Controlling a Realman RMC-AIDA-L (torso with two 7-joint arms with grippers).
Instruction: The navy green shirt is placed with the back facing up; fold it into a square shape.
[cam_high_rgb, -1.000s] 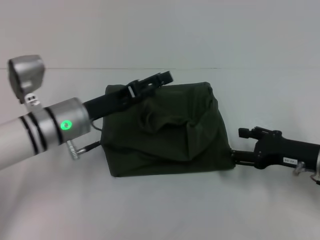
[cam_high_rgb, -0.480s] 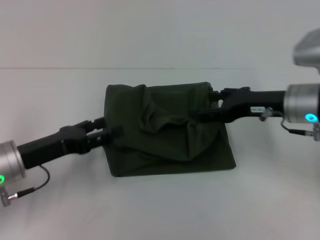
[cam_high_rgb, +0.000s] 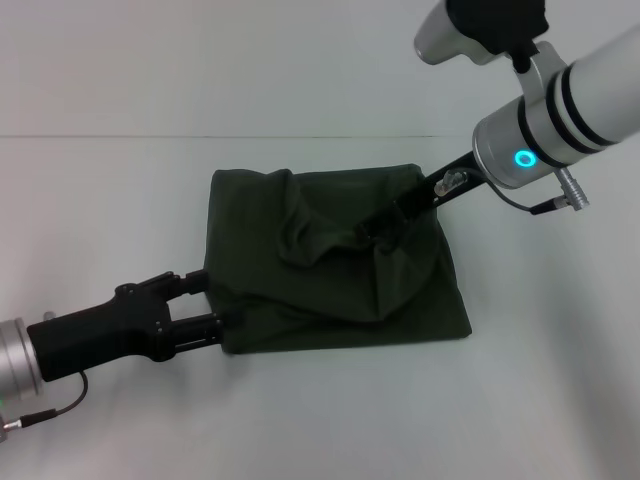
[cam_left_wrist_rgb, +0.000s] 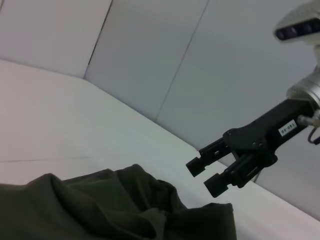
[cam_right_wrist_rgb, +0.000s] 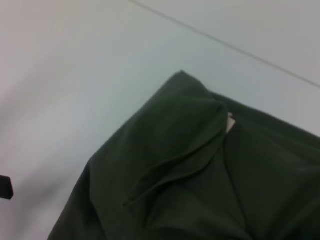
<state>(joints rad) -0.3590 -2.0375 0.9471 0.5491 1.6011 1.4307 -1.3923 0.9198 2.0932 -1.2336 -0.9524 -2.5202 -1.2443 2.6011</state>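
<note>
The navy green shirt (cam_high_rgb: 330, 262) lies folded into a rough, rumpled square at the table's middle, plain side up, with a raised fold across its centre. It also shows in the left wrist view (cam_left_wrist_rgb: 115, 207) and the right wrist view (cam_right_wrist_rgb: 190, 165). My left gripper (cam_high_rgb: 212, 301) is low at the shirt's near left corner, its fingers apart above the cloth's edge. My right gripper (cam_high_rgb: 387, 222) reaches in from the upper right and hovers over the shirt's right half. Seen from the left wrist, the right gripper (cam_left_wrist_rgb: 212, 172) is open with nothing in it.
The white table (cam_high_rgb: 320, 420) extends all round the shirt, and a pale wall (cam_high_rgb: 250, 60) rises behind its far edge. The right arm's silver forearm (cam_high_rgb: 560, 110) hangs high over the far right.
The left gripper slid nearer along the shirt's left edge to its near corner. The right arm lifted and swung from the shirt's far right edge inward over its middle.
</note>
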